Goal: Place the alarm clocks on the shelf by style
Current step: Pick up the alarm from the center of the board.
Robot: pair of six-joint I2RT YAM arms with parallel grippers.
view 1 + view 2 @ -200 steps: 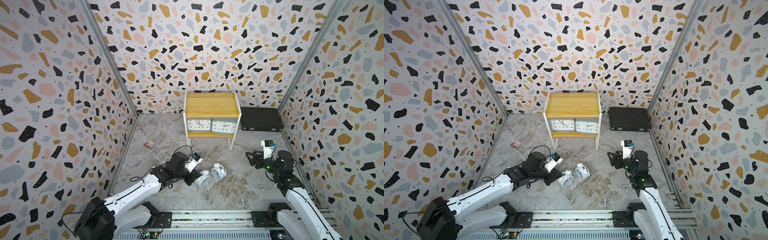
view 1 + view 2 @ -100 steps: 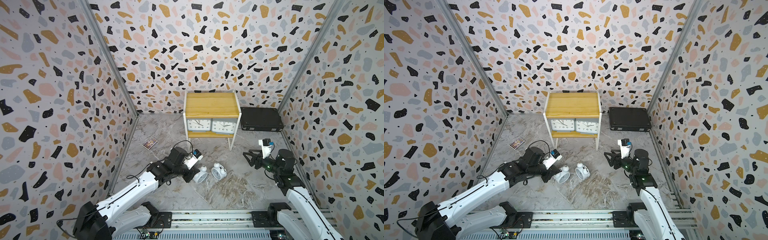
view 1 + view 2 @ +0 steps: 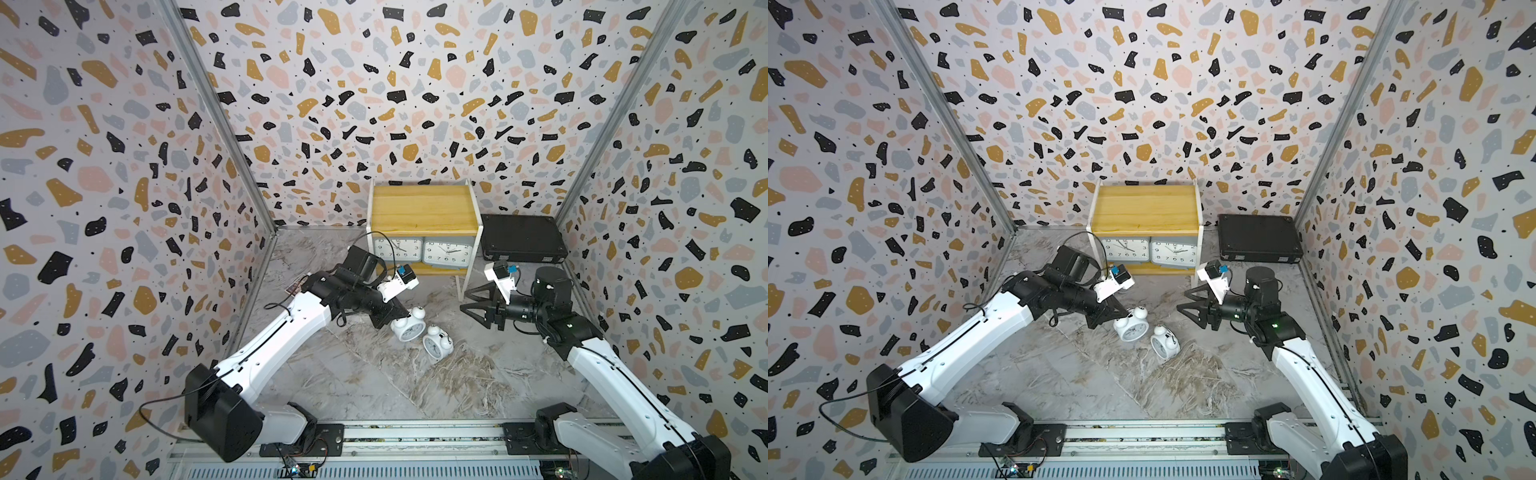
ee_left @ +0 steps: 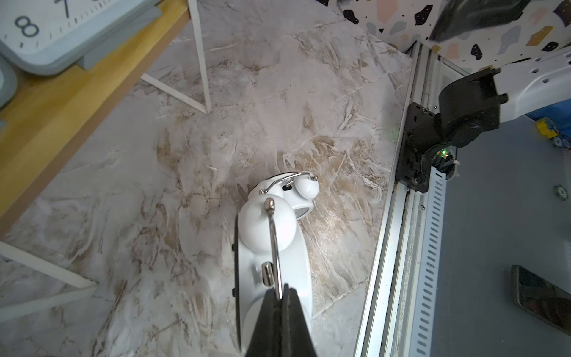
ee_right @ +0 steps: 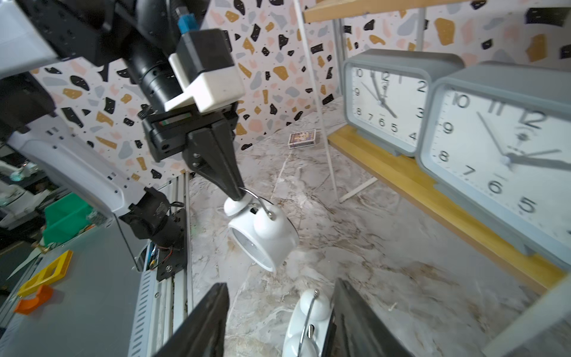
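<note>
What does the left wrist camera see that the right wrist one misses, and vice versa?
Only left wrist: the right arm's base and what looks like a phone. Only right wrist: a card box, a green bin, the open right gripper. Both: the left gripper holding a bell clock by its handle, the second bell clock on the floor, the shelf with grey clocks.

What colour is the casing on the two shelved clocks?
Grey clocks, best seen in the right wrist view.

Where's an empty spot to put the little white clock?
Bare: the shelf's top board, rim to rim, and the floor between the white clocks and the front rail. Crowded: the lower board, filled by two grey clocks.
</note>
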